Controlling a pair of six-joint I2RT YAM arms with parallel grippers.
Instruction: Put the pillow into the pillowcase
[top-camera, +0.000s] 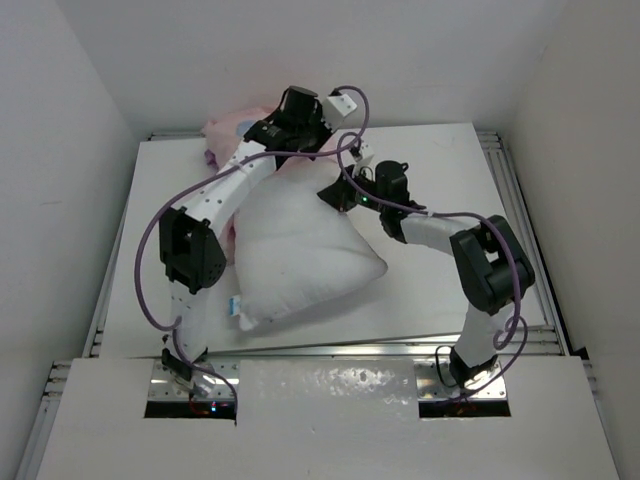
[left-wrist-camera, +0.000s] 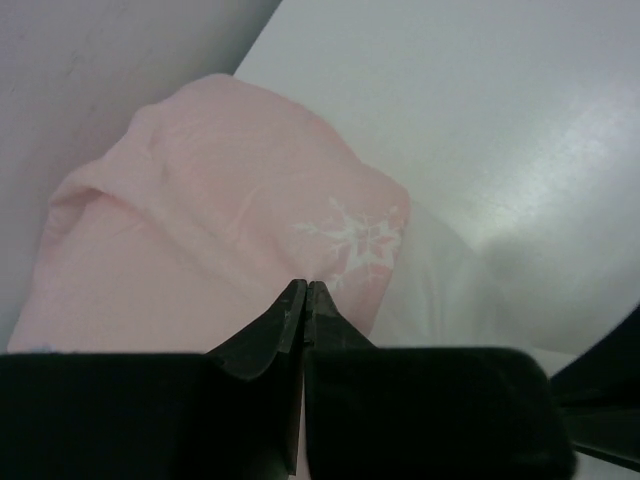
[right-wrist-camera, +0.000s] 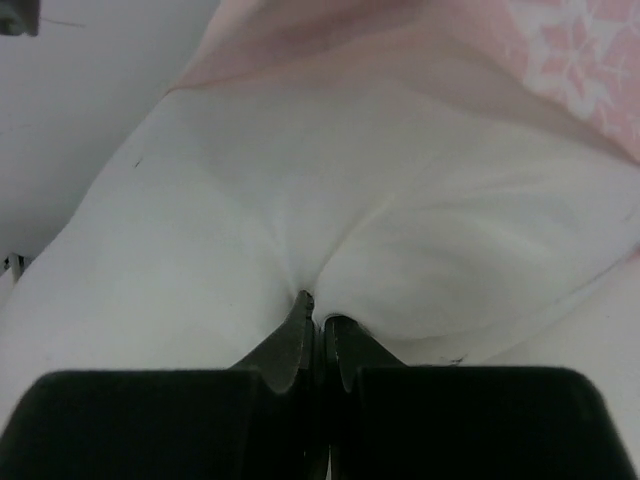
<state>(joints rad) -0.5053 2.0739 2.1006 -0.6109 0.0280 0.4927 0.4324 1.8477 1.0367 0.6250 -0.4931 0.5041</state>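
Left gripper (left-wrist-camera: 305, 285) pinches pillowcase (left-wrist-camera: 200, 200); right gripper (right-wrist-camera: 318, 305) pinches pillow (right-wrist-camera: 250, 200) — lift hem wide, feed corner in first.

Flat white rectangular tabletop (top-camera: 450, 170), matte, edged by silver aluminium frame rails (top-camera: 494, 150). Plain white enclosure walls (top-camera: 60, 150) on left, right and far sides. Glossy white front panel (top-camera: 330, 410) at near edge, catching soft reflections.
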